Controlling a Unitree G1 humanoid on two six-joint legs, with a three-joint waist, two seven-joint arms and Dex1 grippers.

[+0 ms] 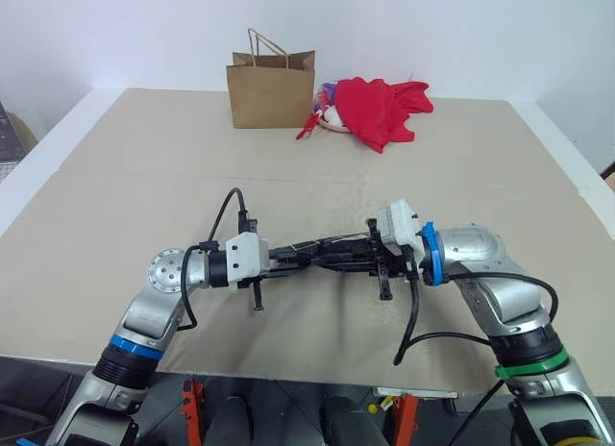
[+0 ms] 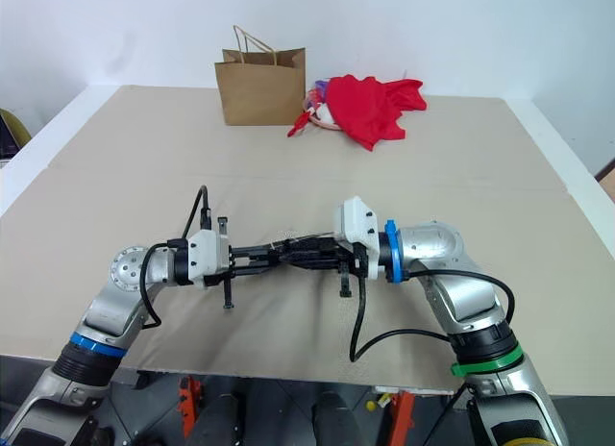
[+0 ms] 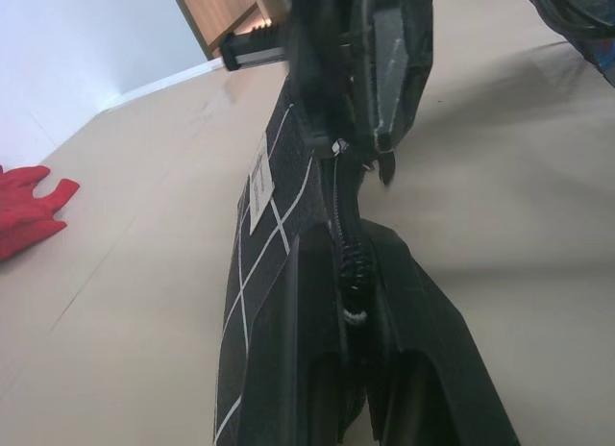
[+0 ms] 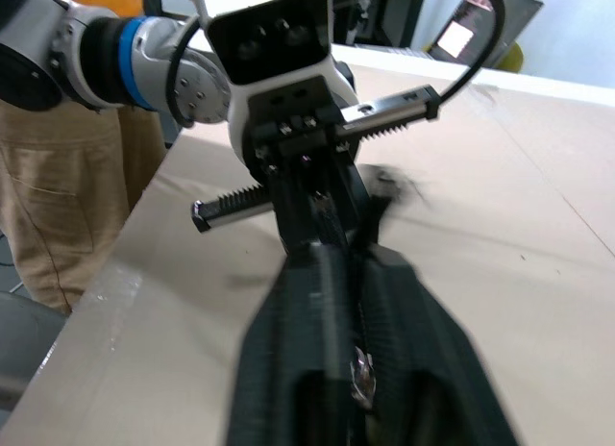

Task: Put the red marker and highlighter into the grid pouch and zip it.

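The grid pouch (image 3: 252, 273) hangs edge-up above the table, stretched level between my two grippers; its white grid lines, small white label and zipper track face the left wrist view. My left gripper (image 1: 300, 260) is shut on one end of the pouch. From the opposite side, my right gripper (image 1: 338, 257) is shut on the other end, at the zipper line, where a small metal pull (image 4: 360, 374) sits between its fingers. The two sets of fingertips nearly meet over the table's near middle. The red marker and the highlighter are hidden.
A brown paper bag (image 1: 271, 92) stands at the table's far edge, with a red cloth bundle (image 1: 380, 108) beside it on the right. A person in tan trousers (image 4: 58, 206) stands by the table's edge.
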